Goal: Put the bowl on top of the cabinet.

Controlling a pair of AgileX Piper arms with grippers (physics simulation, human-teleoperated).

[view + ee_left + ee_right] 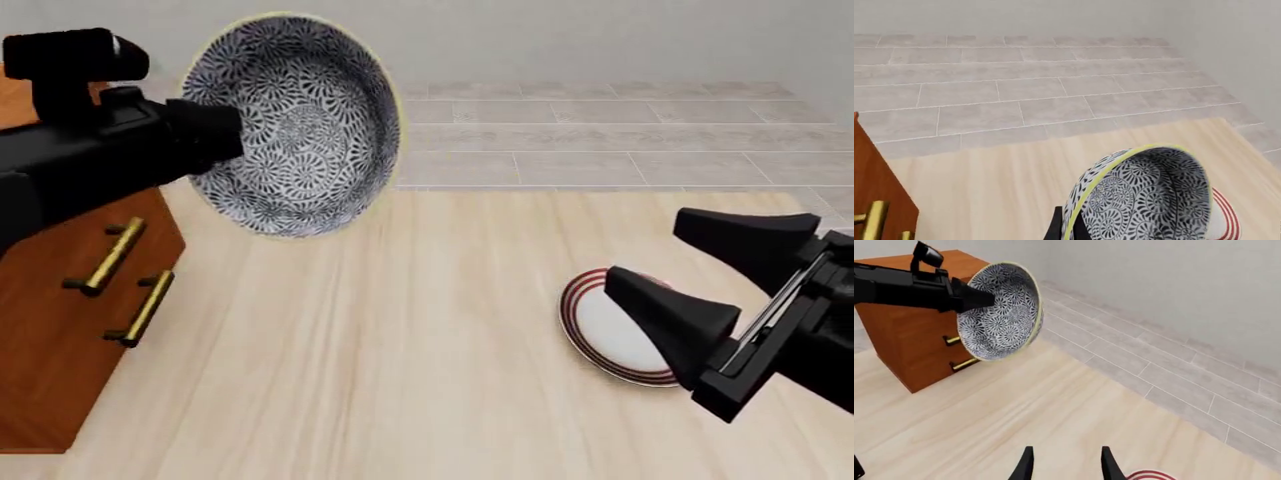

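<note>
The bowl [300, 125], white with a dense dark blue floral pattern and a pale rim, hangs tipped on its side above the table. My left gripper [220, 130] is shut on its rim. It hangs just right of the cabinet's top and about level with it. The left wrist view shows the bowl [1147, 200] close up, with both fingertips showing at its rim. The reddish-brown cabinet [67, 300] with brass handles stands at the table's left edge. In the right wrist view the bowl [1001, 310] hangs beside the cabinet [914, 340]. My right gripper [647, 250] is open and holds nothing, low at the right.
A flat white plate with red rings [614, 335] lies on the wooden table [400, 350] under the right gripper; its edge shows as the plate [1224, 220] in the left wrist view. Grey tiled floor [601, 130] and a pale wall lie beyond the table's far edge.
</note>
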